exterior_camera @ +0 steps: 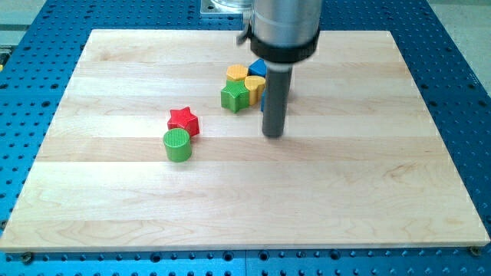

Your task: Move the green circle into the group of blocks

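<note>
The green circle stands left of the board's middle, touching the red star just above and to its right. A group of blocks sits at the upper middle: a green star, a yellow block, a second yellow block and a blue block, partly hidden by the rod. My tip rests on the board below and to the right of the group, well to the right of the green circle.
The wooden board lies on a blue perforated table. The arm's grey housing hangs over the board's top edge and hides part of the group.
</note>
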